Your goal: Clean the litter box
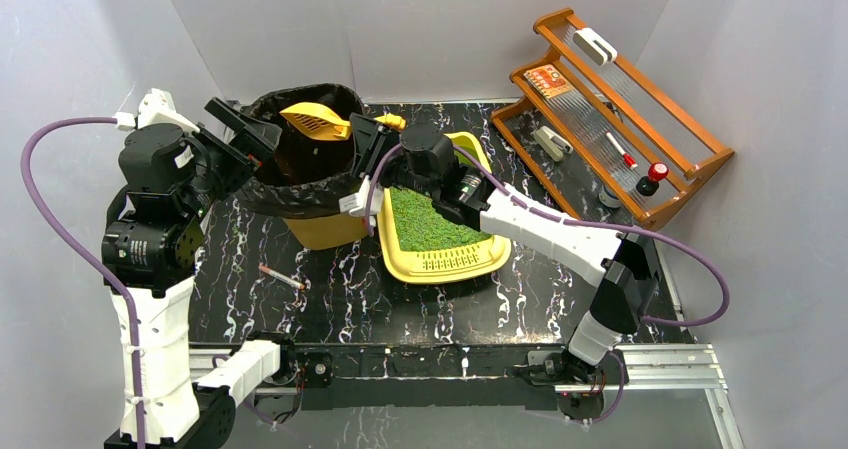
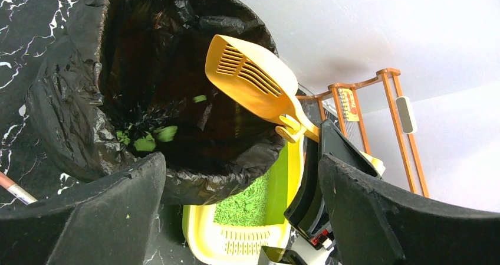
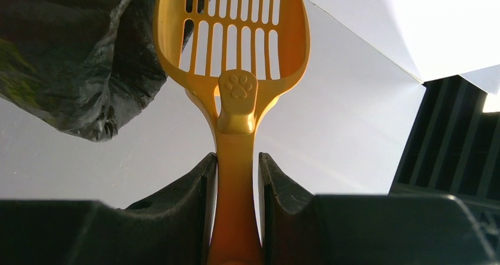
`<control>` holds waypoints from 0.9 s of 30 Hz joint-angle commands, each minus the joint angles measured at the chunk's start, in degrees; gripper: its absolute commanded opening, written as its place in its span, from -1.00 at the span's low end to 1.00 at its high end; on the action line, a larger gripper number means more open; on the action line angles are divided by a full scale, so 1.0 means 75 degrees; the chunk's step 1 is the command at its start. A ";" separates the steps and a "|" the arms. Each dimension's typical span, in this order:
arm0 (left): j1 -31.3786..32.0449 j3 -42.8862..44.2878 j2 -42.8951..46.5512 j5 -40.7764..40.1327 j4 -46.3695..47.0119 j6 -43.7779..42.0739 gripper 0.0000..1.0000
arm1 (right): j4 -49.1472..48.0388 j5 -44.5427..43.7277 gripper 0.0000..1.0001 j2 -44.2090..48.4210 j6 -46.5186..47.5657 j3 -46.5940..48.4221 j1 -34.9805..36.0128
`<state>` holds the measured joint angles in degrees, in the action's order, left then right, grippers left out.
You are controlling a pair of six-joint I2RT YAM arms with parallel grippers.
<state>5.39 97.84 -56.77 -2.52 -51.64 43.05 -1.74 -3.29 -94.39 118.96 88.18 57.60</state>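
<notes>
Clamping the handle of the orange scoop (image 1: 312,121), the right gripper (image 3: 237,159) holds its head over the bagged bin (image 1: 300,197), presumably so waste drops inside. The left gripper (image 1: 243,131) hangs spread and empty beside the rim. The litter box (image 1: 440,265) sits just right of it.

L hand (image 2: 240,169) spread, R hand (image 3: 237,159) clenched

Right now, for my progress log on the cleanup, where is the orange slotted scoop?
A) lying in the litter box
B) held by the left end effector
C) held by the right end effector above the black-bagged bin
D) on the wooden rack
C: the right end effector is shut on the handle of the scoop, whose head sits above the open bag of the bin.
</notes>
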 commanded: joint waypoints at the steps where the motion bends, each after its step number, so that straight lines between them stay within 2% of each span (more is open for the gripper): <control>1: 0.0020 -0.0059 0.0024 0.0058 0.0087 -0.0071 0.97 | -0.0671 -0.0006 -1.00 0.0383 0.1208 0.0086 0.0068; 6: 0.0020 -0.0109 0.0026 0.0067 0.0110 -0.0078 0.97 | -0.0794 -0.0179 -1.00 0.0386 0.0975 0.0102 0.0098; 11: 0.0020 -0.0255 0.0081 0.0022 0.0124 -0.0125 0.97 | -0.0799 -0.0356 -1.00 0.0472 -0.0418 0.0189 0.0100; 20: 0.0024 -0.0583 0.0163 0.0023 0.0211 -0.0218 0.97 | -0.0655 -0.0904 -1.00 0.0875 -0.4207 0.0550 0.0118; 27: 0.0023 -0.0768 0.0176 -0.0029 0.0249 -0.0332 0.97 | -0.0265 -0.2192 -1.00 0.1373 -0.6804 0.0634 0.0124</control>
<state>5.39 92.33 -56.18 -2.55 -50.78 41.95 -2.79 -12.97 -88.90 82.74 89.80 58.24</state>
